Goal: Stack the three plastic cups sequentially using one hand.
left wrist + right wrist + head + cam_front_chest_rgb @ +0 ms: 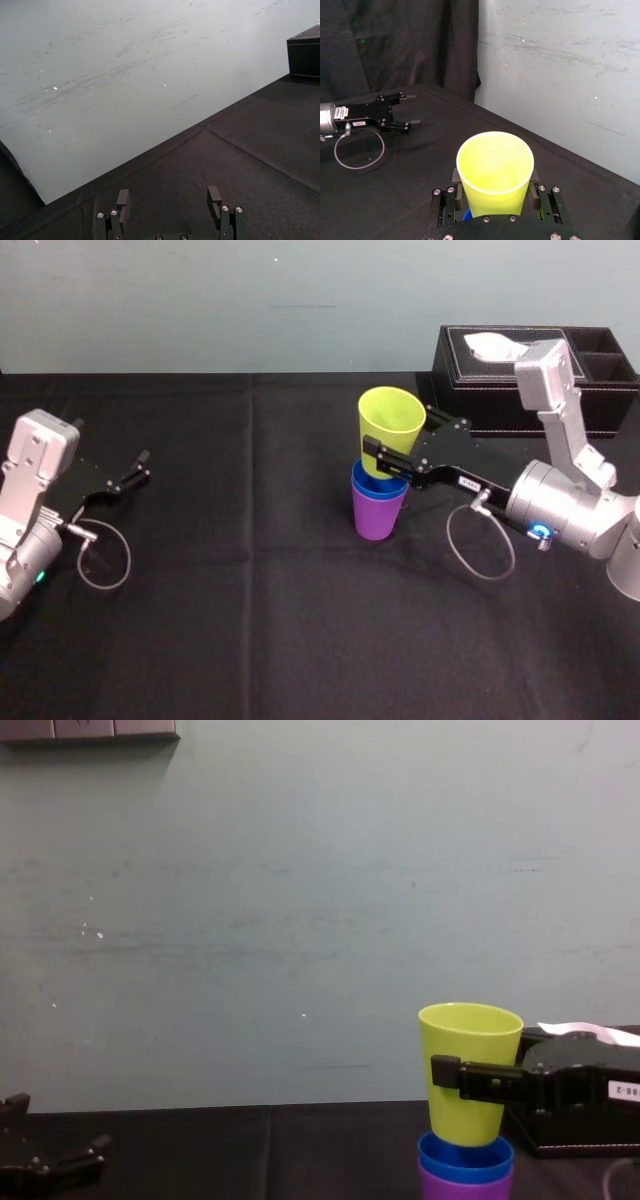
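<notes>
On the black cloth table (250,620), a little right of the middle, the smooth purple cup (377,522) stands upright. The bright blue cup (378,485) is nested inside it, so only the blue rim shows. The yellow-green cup (388,420), round and tapered, has its narrow base in the mouth of the blue one and leans slightly. The right gripper (398,440) pinches this cup from two sides with flat black fingers. At the left side, the left gripper (138,470) has its fingers spread, with nothing between them. At the far right stands a black leather tissue box (480,390) with white stitching.

Yellow-green cup (391,420) upright, base in blue cup (378,485) — nested in purple cup (377,518).
</notes>
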Robot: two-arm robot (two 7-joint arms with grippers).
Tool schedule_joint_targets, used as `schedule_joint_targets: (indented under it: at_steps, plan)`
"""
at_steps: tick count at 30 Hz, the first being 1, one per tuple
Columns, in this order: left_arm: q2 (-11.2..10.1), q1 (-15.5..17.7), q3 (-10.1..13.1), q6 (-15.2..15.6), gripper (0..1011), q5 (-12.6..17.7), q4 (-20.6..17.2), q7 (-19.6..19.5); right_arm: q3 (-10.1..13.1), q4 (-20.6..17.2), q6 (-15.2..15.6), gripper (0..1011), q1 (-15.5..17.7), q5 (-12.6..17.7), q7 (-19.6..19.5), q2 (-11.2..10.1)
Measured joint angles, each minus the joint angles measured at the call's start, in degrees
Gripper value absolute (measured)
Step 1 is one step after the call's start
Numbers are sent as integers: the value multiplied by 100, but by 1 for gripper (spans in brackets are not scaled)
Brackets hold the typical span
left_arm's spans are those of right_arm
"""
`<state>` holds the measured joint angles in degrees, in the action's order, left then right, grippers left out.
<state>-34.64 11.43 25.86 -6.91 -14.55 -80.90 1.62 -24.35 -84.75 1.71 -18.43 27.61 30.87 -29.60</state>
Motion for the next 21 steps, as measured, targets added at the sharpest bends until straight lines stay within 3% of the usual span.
schedule_joint_targets:
  at_steps: [21]
  plan:
    - [0, 0, 0, 0, 1011, 0, 0, 0, -123, 547, -157, 731, -133, -130, 154, 178]
